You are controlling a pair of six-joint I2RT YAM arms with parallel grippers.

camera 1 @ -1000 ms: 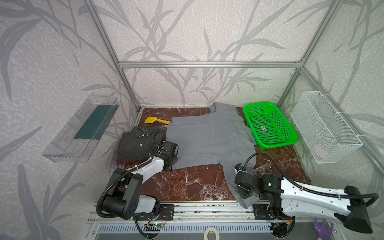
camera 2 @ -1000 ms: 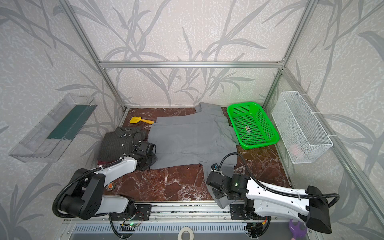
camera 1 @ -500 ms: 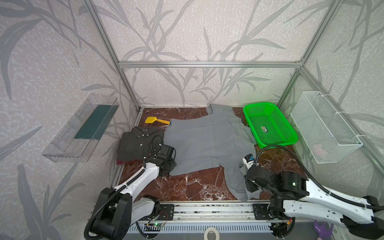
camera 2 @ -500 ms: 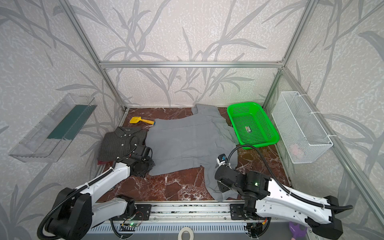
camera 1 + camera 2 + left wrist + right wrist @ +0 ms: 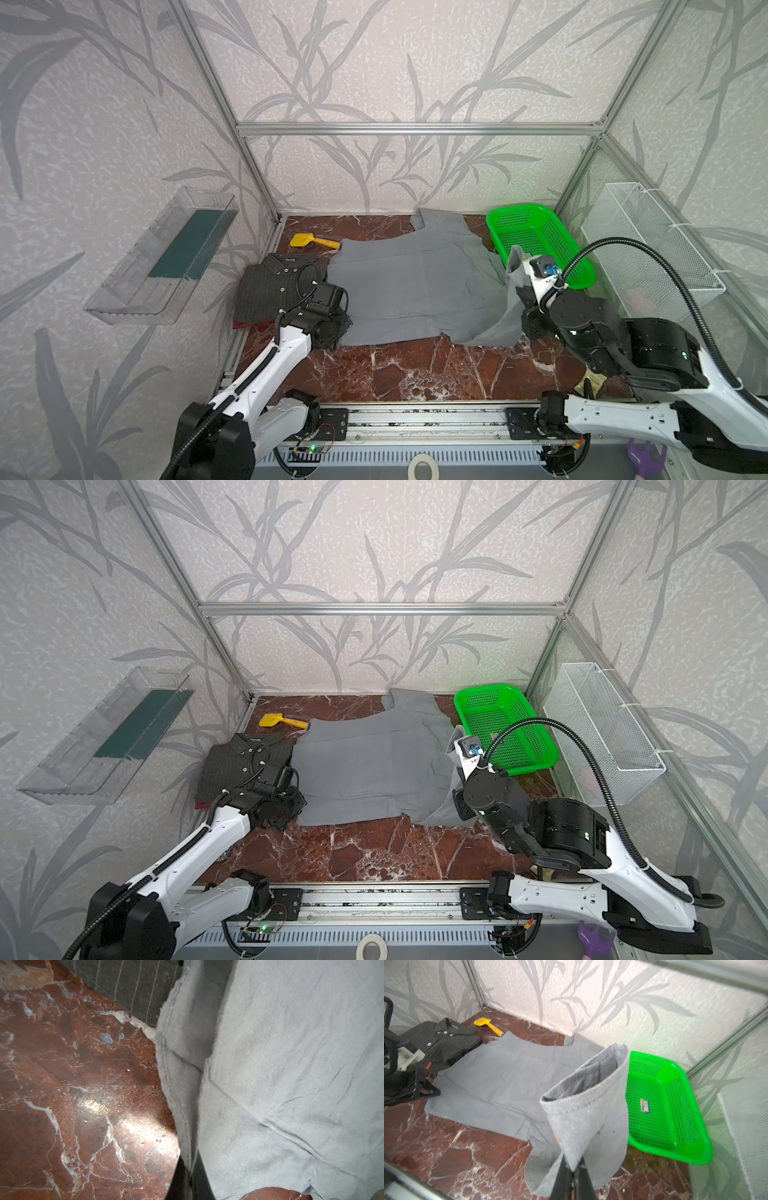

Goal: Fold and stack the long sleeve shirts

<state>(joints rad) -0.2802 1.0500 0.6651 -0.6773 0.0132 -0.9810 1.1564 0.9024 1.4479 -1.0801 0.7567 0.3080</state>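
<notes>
While spread flat mid-table, the light-grey shirt (image 5: 415,291) has its right sleeve cuff raised, pinched in the closed right gripper (image 5: 572,1176). The left gripper (image 5: 190,1176) is clamped tight on its near-left hem. Folded charcoal pinstriped shirt (image 5: 274,282): left side, atop a dark red garment (image 5: 240,324).

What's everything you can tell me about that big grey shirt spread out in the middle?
The plain light-grey cloth shirt lies mostly flat and lightly creased on the red marble tabletop, collar toward the right. Its left edge meets the dark pinstriped shirt. The left end effector is shut on its near-left hem; the right end effector pinches one sleeve, holding the cuff upright beside the green plastic mesh basket.
</notes>
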